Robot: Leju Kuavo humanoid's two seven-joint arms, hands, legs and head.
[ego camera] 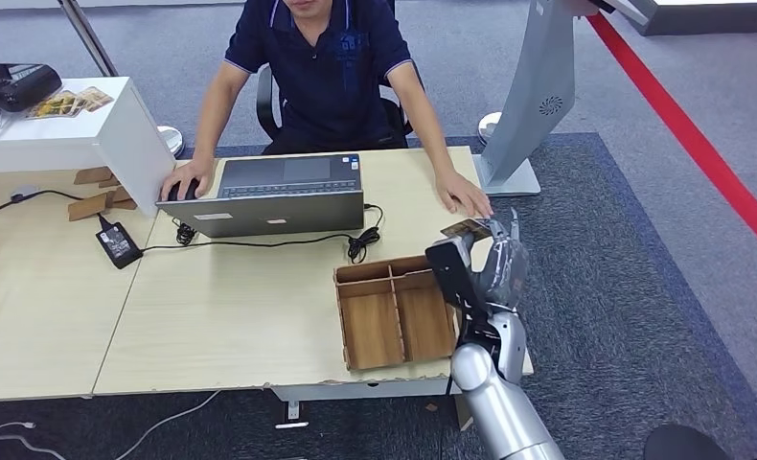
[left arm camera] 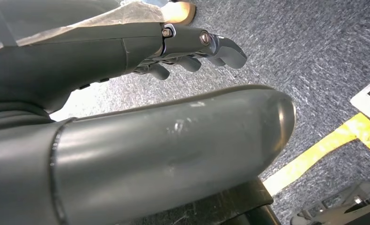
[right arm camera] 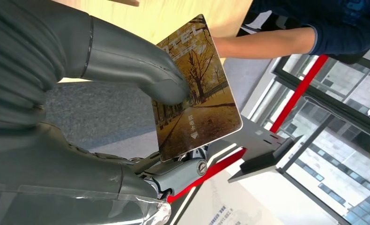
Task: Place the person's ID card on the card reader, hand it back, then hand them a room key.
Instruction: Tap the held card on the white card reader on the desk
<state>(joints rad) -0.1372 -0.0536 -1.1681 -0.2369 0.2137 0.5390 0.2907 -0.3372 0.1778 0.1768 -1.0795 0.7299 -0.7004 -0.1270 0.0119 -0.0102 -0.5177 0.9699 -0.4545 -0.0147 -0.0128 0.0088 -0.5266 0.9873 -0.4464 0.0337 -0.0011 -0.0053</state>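
Observation:
My right hand (ego camera: 494, 264) is raised just past the table's right front corner and pinches a room key card (ego camera: 466, 229). In the right wrist view the key card (right arm camera: 197, 89) is brown with autumn trees and hotel lettering, held between my thumb (right arm camera: 141, 65) and the fingers (right arm camera: 183, 171) beneath it. The person's hand (ego camera: 466, 198) lies flat on the table just beyond the card, a short gap away. My left hand (left arm camera: 188, 47) hangs over the carpet, its fingers loosely extended and holding nothing. A black device (ego camera: 11, 84) sits on the white counter at the far left, with cards (ego camera: 68, 102) beside it.
A person sits behind an open laptop (ego camera: 279, 192) at the table's far side. A divided wooden tray (ego camera: 394, 311) stands on the table close to my right arm. A grey kiosk stand (ego camera: 533, 105) rises at the right. A power adapter (ego camera: 118, 242) and cables lie at the left.

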